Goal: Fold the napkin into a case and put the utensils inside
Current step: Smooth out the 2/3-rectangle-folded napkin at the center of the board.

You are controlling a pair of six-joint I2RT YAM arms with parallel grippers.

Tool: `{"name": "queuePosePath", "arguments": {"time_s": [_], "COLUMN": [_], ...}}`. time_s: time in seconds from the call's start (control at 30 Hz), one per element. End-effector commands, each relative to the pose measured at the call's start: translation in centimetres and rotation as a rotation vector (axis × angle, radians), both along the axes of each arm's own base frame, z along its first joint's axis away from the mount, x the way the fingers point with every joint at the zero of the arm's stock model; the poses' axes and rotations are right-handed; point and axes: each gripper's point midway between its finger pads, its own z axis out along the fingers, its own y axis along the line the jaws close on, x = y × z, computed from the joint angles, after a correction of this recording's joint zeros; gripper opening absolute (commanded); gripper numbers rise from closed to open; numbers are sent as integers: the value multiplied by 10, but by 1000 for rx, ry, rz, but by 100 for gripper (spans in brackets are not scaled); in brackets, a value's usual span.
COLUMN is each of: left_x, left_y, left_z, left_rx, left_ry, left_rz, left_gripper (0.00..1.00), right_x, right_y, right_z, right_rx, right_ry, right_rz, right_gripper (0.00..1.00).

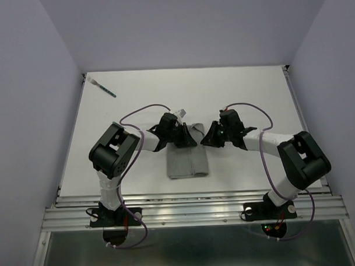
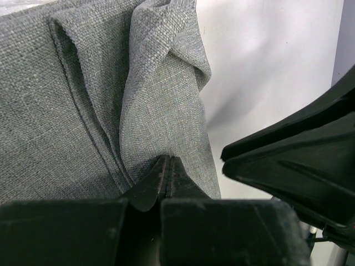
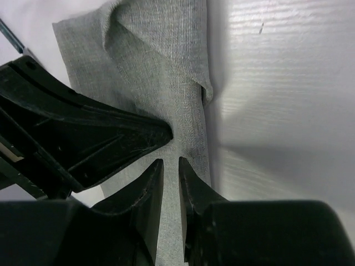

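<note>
Jaws of the left gripper (image 2: 166,169) are pressed together on a raised ridge of the napkin (image 2: 155,105), whose creases run in towards the tips. Those of the right gripper (image 3: 171,165) stand a narrow slit apart just over the napkin's right edge, with only cloth showing behind the gap and nothing clearly caught between them. The two grippers point at each other across the far end of the cloth, their tips near but not touching. In the top view the left arm (image 1: 114,153) rises from its base, bends at the elbow and reaches right; the right arm (image 1: 301,161) mirrors it, reaching left with its forearm low over the table (image 1: 252,95). The napkin lies mid-table between the arms as a narrow, layered grey strip, flat at the near end and puckered at the far end. One utensil (image 1: 104,89) with a teal handle lies at the far left corner, well apart from the cloth.
</note>
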Motion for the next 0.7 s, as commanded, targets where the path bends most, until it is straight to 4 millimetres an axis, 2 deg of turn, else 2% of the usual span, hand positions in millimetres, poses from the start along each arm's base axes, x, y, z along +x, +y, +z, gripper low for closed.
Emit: {"name": "queuePosePath", "arguments": {"time_s": [0.0, 0.3, 0.47, 0.67], "left_x": [-3, -3, -2, -1], "left_y": [11, 8, 7, 8], "left_z": [-10, -14, -19, -24], "left_rx": [31, 29, 31, 39], "left_ry": [5, 16, 35, 47], "left_rz": [0, -2, 9, 22], "left_gripper": [0, 0, 0, 0], "right_x": [3, -35, -58, -86], "right_y": [27, 21, 20, 22], "right_z": [15, -28, -39, -33], "right_rx": [162, 188, 181, 170], "right_ry": [-47, 78, 104, 98], "right_rz": [44, 80, 120, 176], "right_gripper": [23, 22, 22, 22]}}
